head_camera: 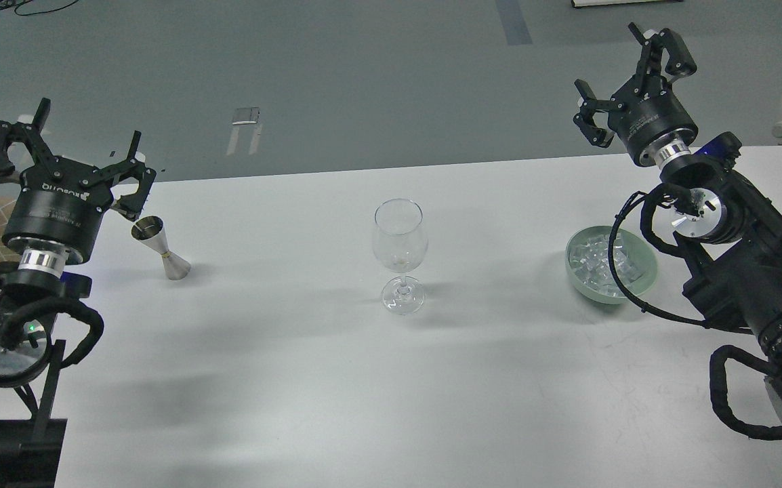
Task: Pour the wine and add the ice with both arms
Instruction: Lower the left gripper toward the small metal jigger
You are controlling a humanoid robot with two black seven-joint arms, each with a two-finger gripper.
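Clear stemmed wine glass stands mid-table, apparently empty, reachable by both. Left gripper and right gripper hover spread, holding nothing; steel jigger and green bowl of ice untouched.

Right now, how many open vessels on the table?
3. Metal jigger at left, just beside the left gripper; empty wine glass at centre; green bowl holding the ice at right, partly hidden by the right arm's cable.
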